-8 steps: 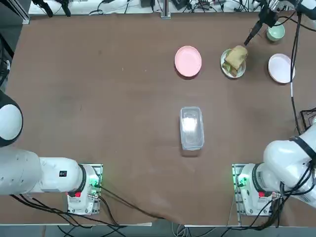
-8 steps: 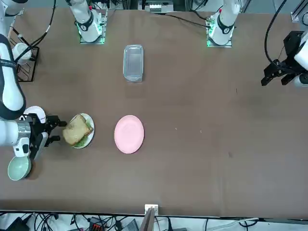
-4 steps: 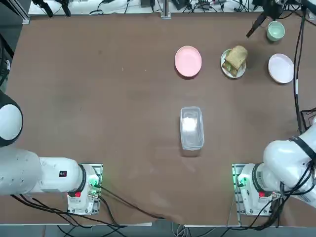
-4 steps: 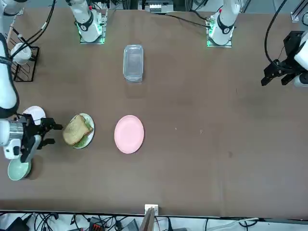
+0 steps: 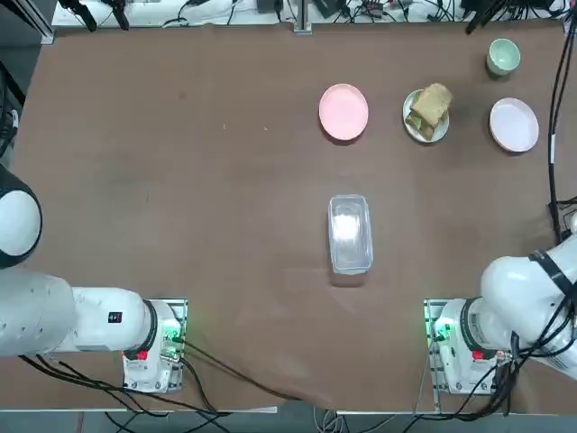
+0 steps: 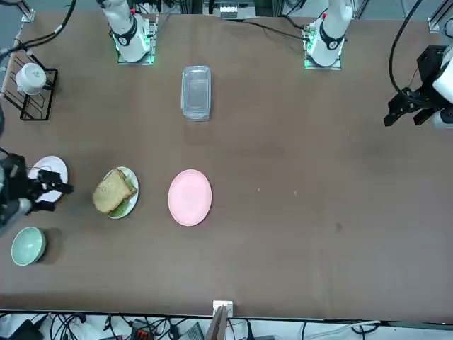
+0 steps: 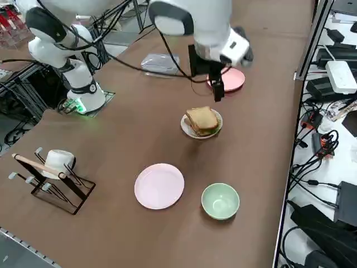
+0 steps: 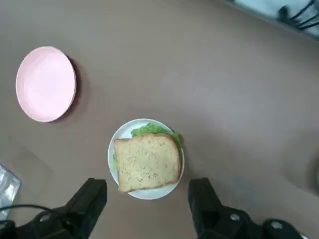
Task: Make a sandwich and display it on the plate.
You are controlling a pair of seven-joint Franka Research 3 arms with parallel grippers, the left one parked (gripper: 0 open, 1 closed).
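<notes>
- Two toast slices with lettuce: sandwich (image 8: 147, 161) sits assembled on white plate (image 8: 122, 137), beside pink plate (image 8: 46, 83).
- Right end effector (image 8: 147, 201) hangs above it, fingers wide, empty.

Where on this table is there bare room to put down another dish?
Plenty: everything to the pink plate's left, and between the clear container and the arm bases. Crowded: the far right corner, where sandwich on its white plate, pale plate and green cup cluster.

Sandwich (image 8: 147, 162) on plate (image 8: 120, 144), between two plates.
</notes>
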